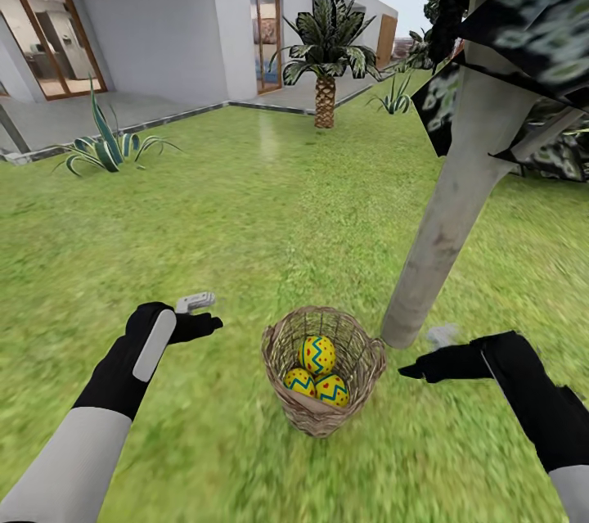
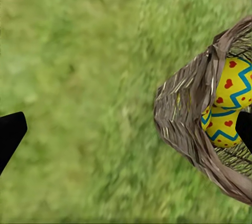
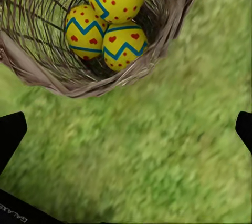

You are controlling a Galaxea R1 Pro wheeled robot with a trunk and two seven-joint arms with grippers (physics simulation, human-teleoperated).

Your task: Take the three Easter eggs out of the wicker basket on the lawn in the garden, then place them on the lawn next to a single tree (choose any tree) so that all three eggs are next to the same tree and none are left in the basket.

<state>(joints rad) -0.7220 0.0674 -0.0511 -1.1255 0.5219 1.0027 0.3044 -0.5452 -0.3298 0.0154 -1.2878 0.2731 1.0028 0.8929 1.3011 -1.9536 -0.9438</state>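
The wicker basket stands upright on the lawn, close to the foot of a tree with a pale grey trunk. Three Easter eggs lie inside it: one on top, one lower left, one lower right. My left gripper hovers open to the left of the basket, my right gripper open to its right, near the trunk's base. The right wrist view looks down on the basket and the eggs beyond the open right gripper. In the left wrist view, the basket and an egg lie near one fingertip.
Dark angular foliage hangs overhead at the right. A palm and a spiky plant stand farther back by the white house and its paved patio. Open grass spreads left and ahead.
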